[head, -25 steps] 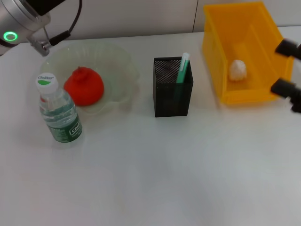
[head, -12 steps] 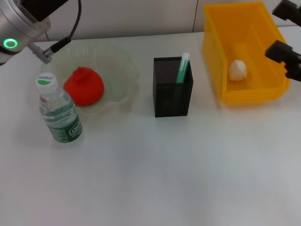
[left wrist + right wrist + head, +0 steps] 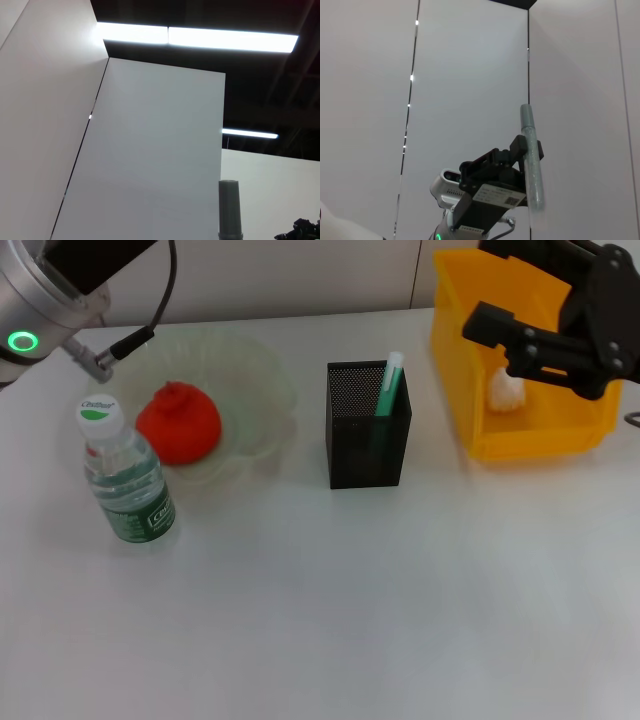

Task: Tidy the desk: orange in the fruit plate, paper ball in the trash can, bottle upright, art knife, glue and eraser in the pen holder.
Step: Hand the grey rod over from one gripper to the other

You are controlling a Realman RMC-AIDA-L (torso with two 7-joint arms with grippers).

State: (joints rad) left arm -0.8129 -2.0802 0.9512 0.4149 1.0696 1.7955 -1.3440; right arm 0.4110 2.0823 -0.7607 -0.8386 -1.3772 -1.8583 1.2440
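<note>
The orange lies in the fruit plate. The bottle stands upright in front of the plate. The pen holder holds a green stick. The paper ball lies in the trash can. My right gripper hovers over the can, open and empty, partly hiding the ball. My left gripper shows only in the right wrist view, raised and shut on a grey stick, which also shows in the left wrist view. The eraser is out of view.
My left arm reaches up out of the head view at the far left, behind the plate. White table spreads in front of the objects. A wall runs behind the table.
My right gripper has swung in from the right edge leftwards and now hangs over the trash can. The left arm has shifted slightly. The objects on the table have not moved.
</note>
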